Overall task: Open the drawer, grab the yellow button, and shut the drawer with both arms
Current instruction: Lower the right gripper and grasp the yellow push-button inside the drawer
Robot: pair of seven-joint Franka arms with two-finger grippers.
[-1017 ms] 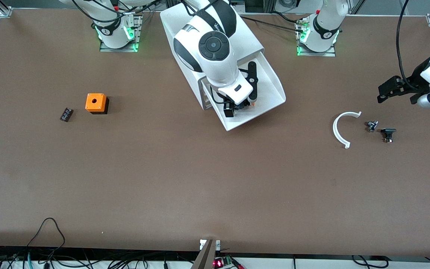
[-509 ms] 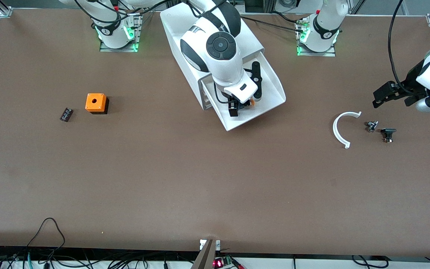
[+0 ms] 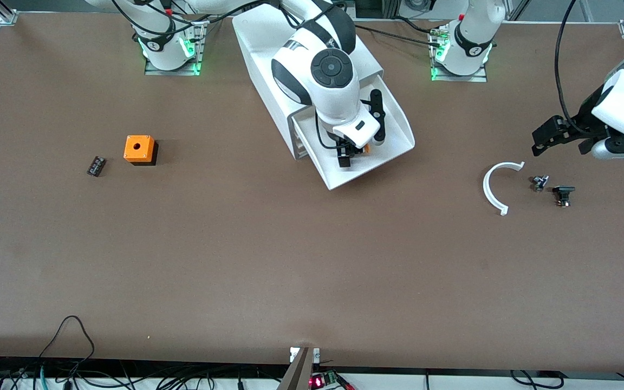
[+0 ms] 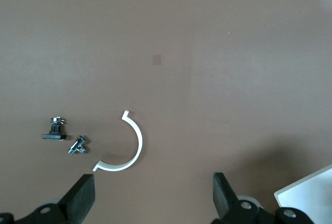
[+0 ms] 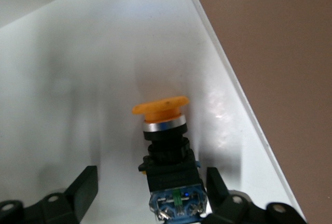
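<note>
The top drawer (image 3: 398, 127) stands pulled out of the white cabinet (image 3: 258, 43), on the side nearer the front camera. The button (image 3: 365, 150) lies in it, its orange cap (image 5: 161, 106) on a black and blue body. My right gripper (image 3: 352, 154) is down in the drawer (image 5: 78, 79). In the right wrist view the right gripper (image 5: 150, 193) is open, with a finger on each side of the button's body and a gap left on one side. My left gripper (image 3: 553, 142) hangs open over the table at the left arm's end, holding nothing (image 4: 153, 193).
A white arc-shaped piece (image 3: 491, 189) (image 4: 136, 146) and two small dark parts (image 3: 539, 182) (image 3: 563, 194) lie under the left gripper. An orange cube with a hole (image 3: 139, 149) and a small black piece (image 3: 96, 166) sit toward the right arm's end.
The right gripper has moved along the drawer onto the button and its fingers have started to narrow. The left arm has drifted toward the middle of the table.
</note>
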